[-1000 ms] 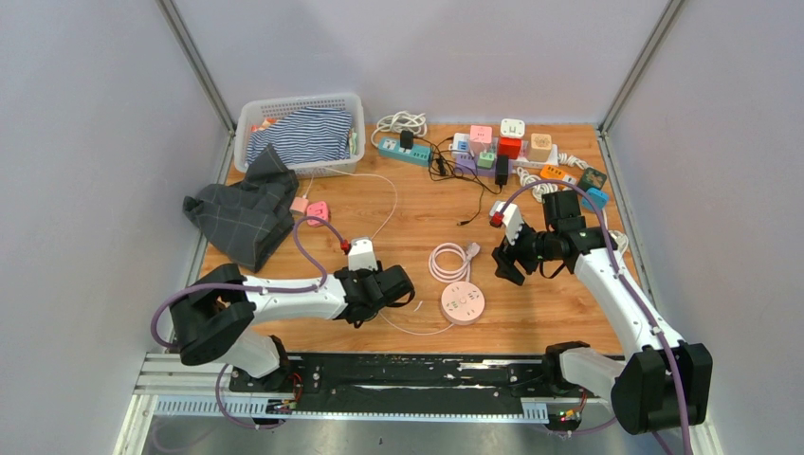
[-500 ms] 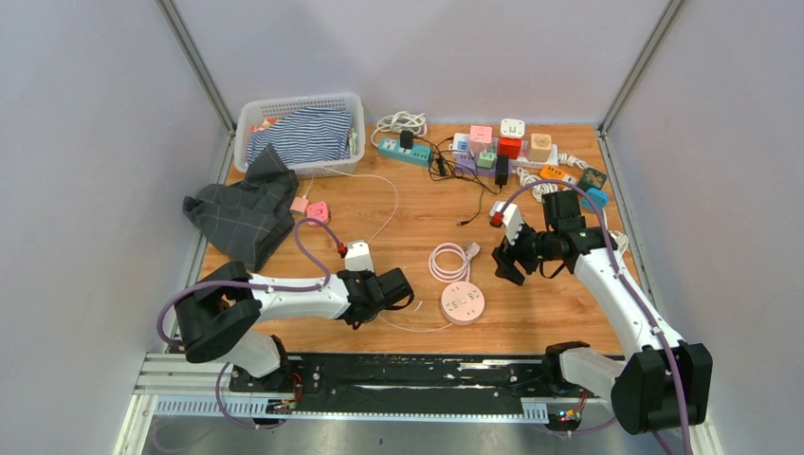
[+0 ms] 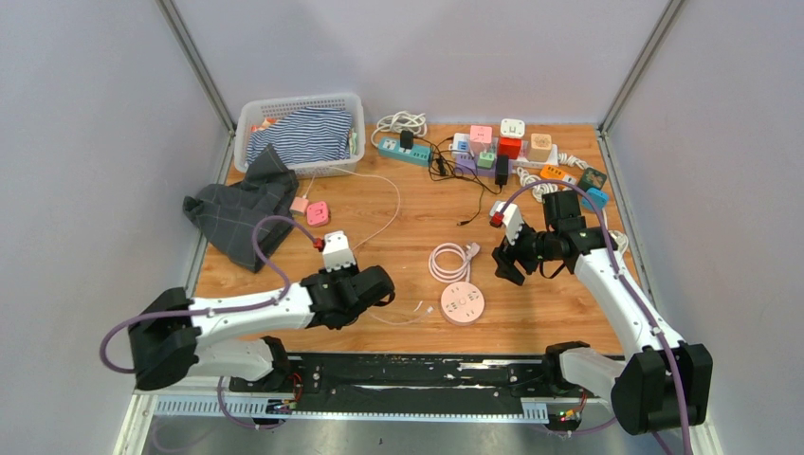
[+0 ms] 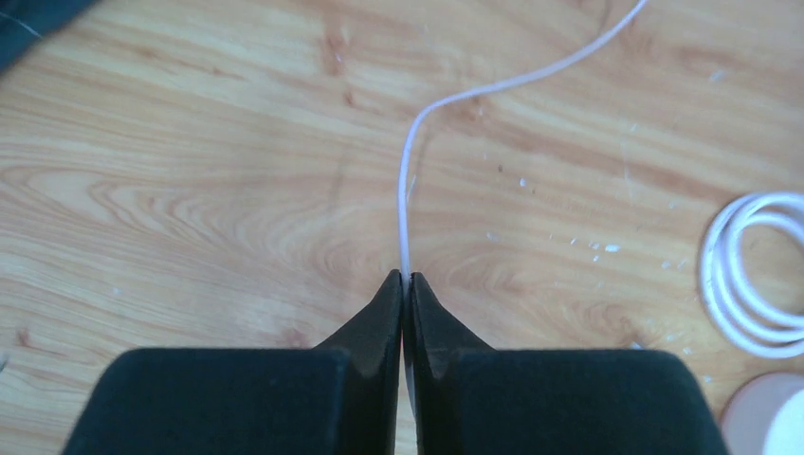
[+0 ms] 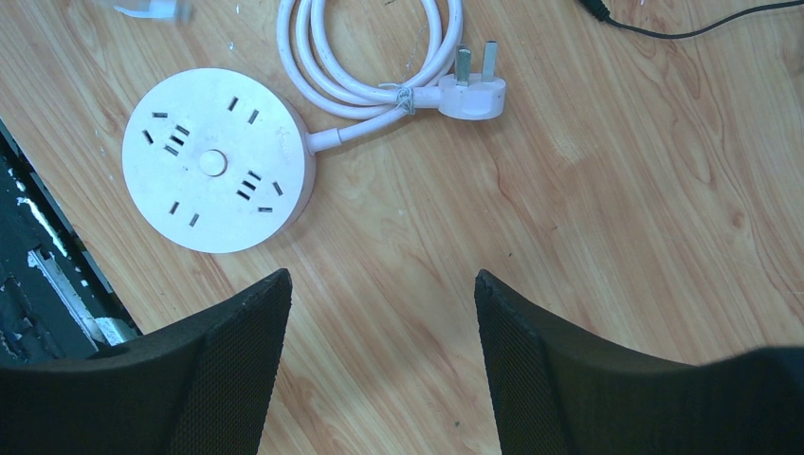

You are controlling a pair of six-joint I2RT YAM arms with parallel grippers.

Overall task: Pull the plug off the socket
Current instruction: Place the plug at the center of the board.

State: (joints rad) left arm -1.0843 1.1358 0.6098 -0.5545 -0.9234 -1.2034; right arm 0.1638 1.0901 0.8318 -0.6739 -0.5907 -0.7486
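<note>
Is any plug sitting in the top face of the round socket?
No, the round socket shows only empty slots there.

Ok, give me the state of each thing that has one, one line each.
left gripper, shut on the thin white cable
right gripper, open, holding nothing
round socket, top slots all empty
socket's cord, coiled and tied, its plug lying loose
teal power strip, black adapter plugged in
basket, holds striped cloth

Robot lab test cell, plain grey panel walls, aluminium mounting rail, wooden table
</note>
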